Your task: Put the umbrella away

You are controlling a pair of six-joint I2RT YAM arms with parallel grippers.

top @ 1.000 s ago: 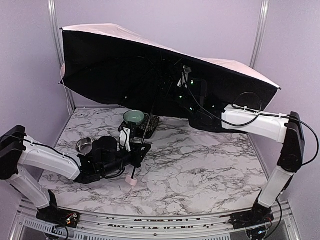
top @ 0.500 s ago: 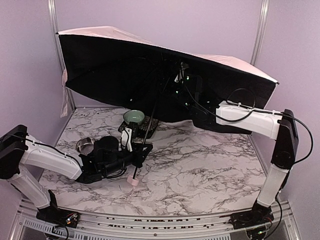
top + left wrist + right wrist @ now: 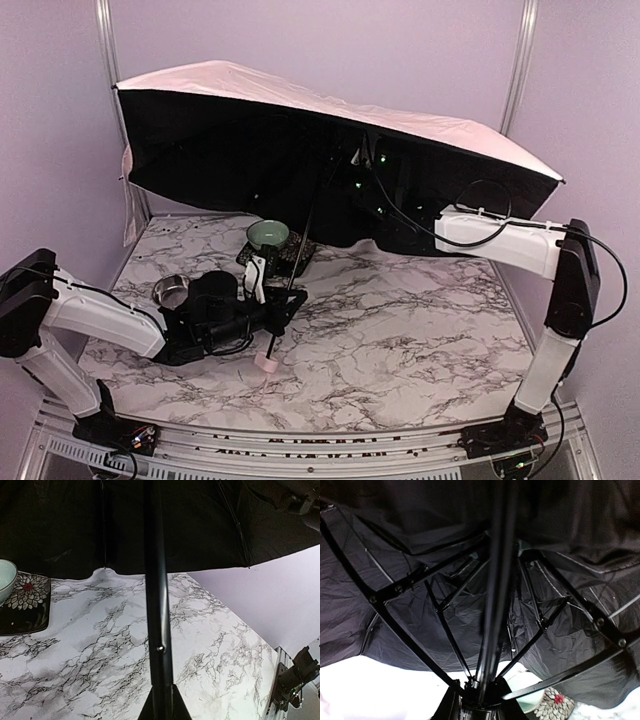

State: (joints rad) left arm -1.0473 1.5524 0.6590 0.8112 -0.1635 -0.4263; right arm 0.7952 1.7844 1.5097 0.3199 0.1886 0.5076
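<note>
Since a second ago the umbrella [image 3: 300, 95] has tipped, showing more of its pink top, and the right arm [image 3: 500, 240] has risen under it. At left, the left gripper [image 3: 283, 303] is clamped on the thin black shaft [image 3: 157, 605], with the pink handle [image 3: 266, 363] low by the marble table [image 3: 420, 330]. The open canopy hangs over the table's back. At right, the right gripper [image 3: 479, 702] stands narrow around the shaft below the ribs [image 3: 410, 585]; whether it presses, I cannot tell

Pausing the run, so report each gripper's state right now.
Left gripper: closed, holding the umbrella shaft.
Right gripper: jaws either side of the same shaft; whether they grip it cannot be told.
</note>
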